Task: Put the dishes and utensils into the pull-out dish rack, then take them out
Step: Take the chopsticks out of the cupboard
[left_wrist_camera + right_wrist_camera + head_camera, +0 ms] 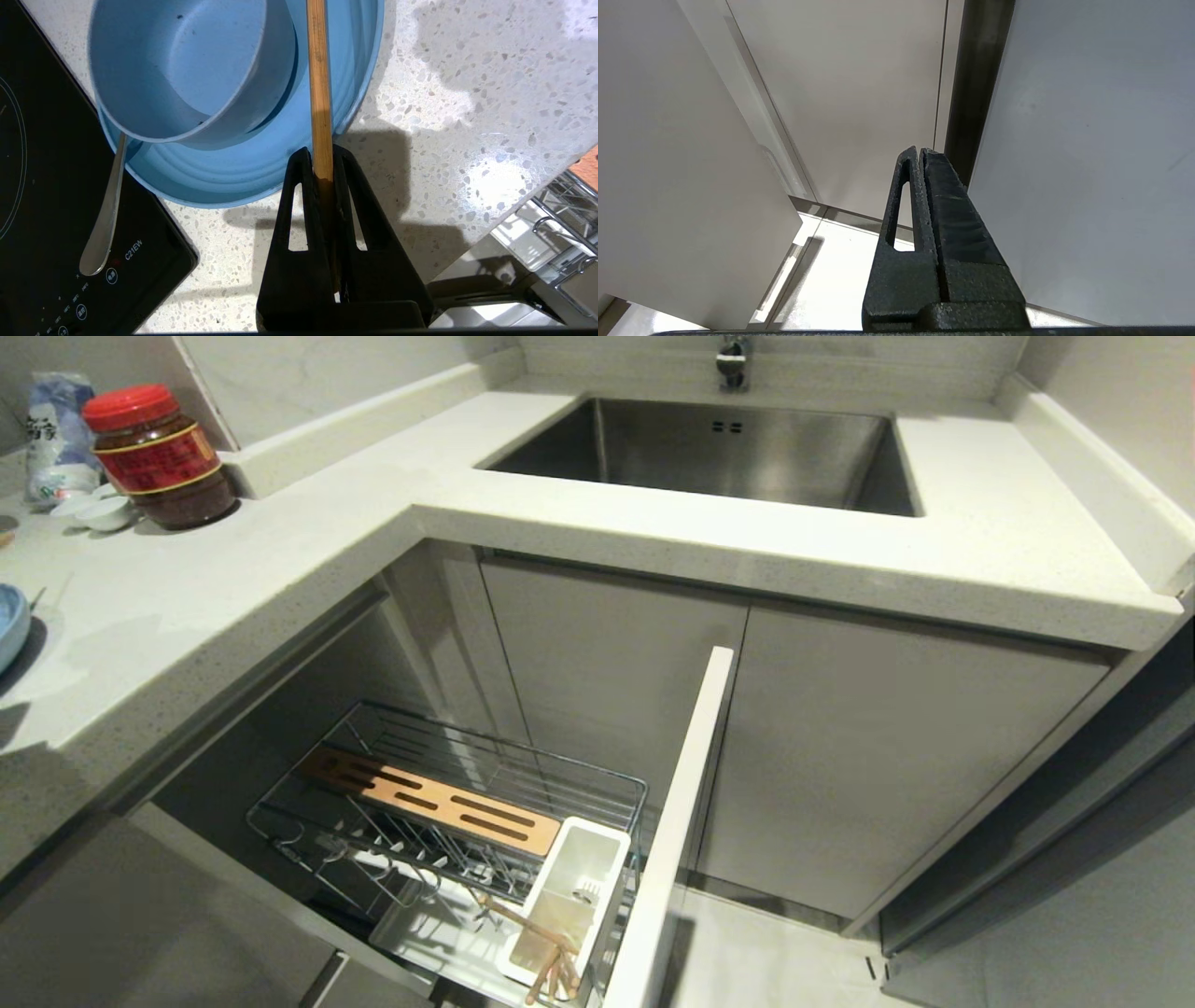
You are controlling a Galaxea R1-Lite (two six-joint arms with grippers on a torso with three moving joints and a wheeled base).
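Observation:
In the left wrist view my left gripper point(320, 151) is shut on a light-wood chopstick point(319, 84), which sticks out past the fingertips over the plate's edge. The light blue bowl point(187, 70) sits on the light blue plate point(233, 182) on the speckled counter. A silver spoon point(105, 219) leans from the plate onto a black cooktop. In the head view the pull-out dish rack point(448, 803) stands open below the counter, with brown wooden sticks point(551, 957) in its white utensil box point(569, 896). My right gripper point(920, 151) is shut and empty, low beside cabinet doors.
The black induction cooktop point(42, 210) lies next to the plate. A red-lidded jar point(159, 457), a bag and tiny white dishes point(93, 509) stand at the counter's back left. The steel sink point(719, 448) is behind the rack. The rack's white front panel point(681, 821) juts out.

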